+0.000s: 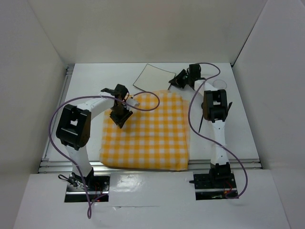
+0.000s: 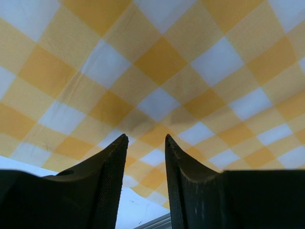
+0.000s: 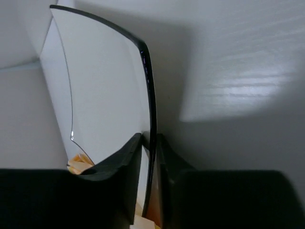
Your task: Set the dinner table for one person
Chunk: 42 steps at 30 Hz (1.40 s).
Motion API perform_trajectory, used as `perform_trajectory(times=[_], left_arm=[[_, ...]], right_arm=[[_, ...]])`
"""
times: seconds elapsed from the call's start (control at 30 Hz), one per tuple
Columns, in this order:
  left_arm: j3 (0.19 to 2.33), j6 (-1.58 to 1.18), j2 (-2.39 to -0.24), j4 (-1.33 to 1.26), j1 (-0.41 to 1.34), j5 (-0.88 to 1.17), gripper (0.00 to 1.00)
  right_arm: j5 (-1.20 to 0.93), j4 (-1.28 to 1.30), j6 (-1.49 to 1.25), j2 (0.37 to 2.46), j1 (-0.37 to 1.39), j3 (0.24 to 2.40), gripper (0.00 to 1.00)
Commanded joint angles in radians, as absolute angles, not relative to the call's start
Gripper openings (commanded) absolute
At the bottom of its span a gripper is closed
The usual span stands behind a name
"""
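Note:
The dinner table (image 1: 90,81) is a white top with a yellow-and-white checked cloth (image 1: 147,131) spread over its middle. A white square plate (image 1: 151,76) with a thin dark rim lies at the back, just beyond the cloth. My right gripper (image 1: 177,80) is at the plate's right edge. In the right wrist view its fingers (image 3: 149,138) are shut on the dark rim of the plate (image 3: 105,86), one on each side. My left gripper (image 1: 119,118) hangs over the cloth's left part, open (image 2: 146,138), with cloth, white table and a bit of the rail showing between its fingers.
White walls box in the table at the back and on both sides. A clear glass (image 1: 220,85) stands at the back right, by the right arm. An aluminium rail (image 1: 143,165) runs along the near edge. Table and rail (image 2: 152,223) show below the left fingers.

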<state>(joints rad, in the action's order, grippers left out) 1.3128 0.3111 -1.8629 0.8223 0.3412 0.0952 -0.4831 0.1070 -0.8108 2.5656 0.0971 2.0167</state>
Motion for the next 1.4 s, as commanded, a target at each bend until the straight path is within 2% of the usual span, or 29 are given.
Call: perform_trajectory(times=[0.0,0.07,0.17,0.37,0.57,0.77,1.0,1.37], left_arm=[[1.355,0.311,-1.838,0.827,0.348,0.115,0.45],[1.365,0.311,-1.838,0.827,0.348,0.106,0.47],[1.365,0.322,-1.847,0.836,0.36,0.106,0.51],[1.342,0.341,-1.865,0.815,0.399,0.123,0.51],[1.361,0.341,-1.853,0.815,0.399,0.164,0.51],[1.351,0.341,-1.844,0.815,0.399,0.164,0.51],[1.33,0.331,-1.908,0.769,0.399,0.166,0.51],[1.339,0.322,-1.91,0.778,0.399,0.206,0.51]], right_arm=[[-0.474,0.06,-0.862,2.637,0.106,2.003,0.19],[-0.483,0.048,-0.871,2.637,0.106,2.013,0.0],[-0.514,-0.018,-0.894,2.637,0.106,2.003,0.0],[-0.597,-0.242,-1.073,2.574,0.084,1.919,0.0],[-0.664,-0.408,-1.262,2.554,0.084,1.957,0.0],[-0.687,-0.417,-1.262,2.494,0.084,1.98,0.0],[-0.725,-0.48,-1.261,2.431,0.084,1.904,0.0],[-0.793,-0.518,-1.261,2.346,0.084,1.945,0.0]])
